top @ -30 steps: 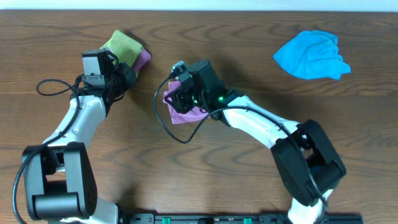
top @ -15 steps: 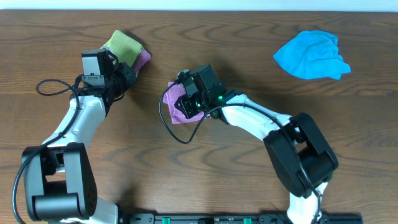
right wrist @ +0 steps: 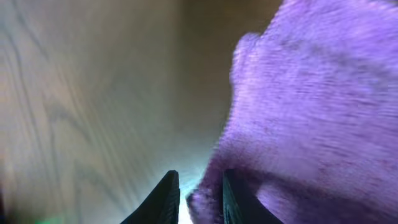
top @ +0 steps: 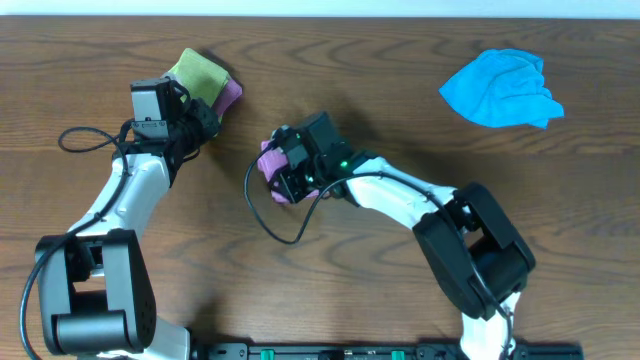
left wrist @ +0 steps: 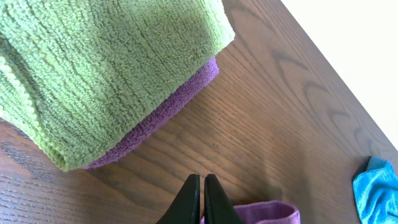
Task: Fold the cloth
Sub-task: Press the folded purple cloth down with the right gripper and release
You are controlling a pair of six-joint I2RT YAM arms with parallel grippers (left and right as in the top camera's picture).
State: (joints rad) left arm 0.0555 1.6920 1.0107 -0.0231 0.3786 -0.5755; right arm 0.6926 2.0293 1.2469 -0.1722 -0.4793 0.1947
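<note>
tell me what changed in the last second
The right gripper moved down onto the mauve cloth. The cloth lay flatter under it earlier and is now bunched into a smaller heap. Whether the fingers pinch it is unclear. The left gripper, the green-and-purple folded stack and the blue cloth stayed put.

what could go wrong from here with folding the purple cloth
1. The cloth looks bunched into a lump under the right pincer, so it may crumple rather than fold flat.
2. Only the cloth's edge sits by the fingertips, and that view is blurred; a thin grip could slip.
3. The left pincer is shut beside the lime-green cloth, away from the cloth, so nothing pins it and it could slide on the table.
</note>
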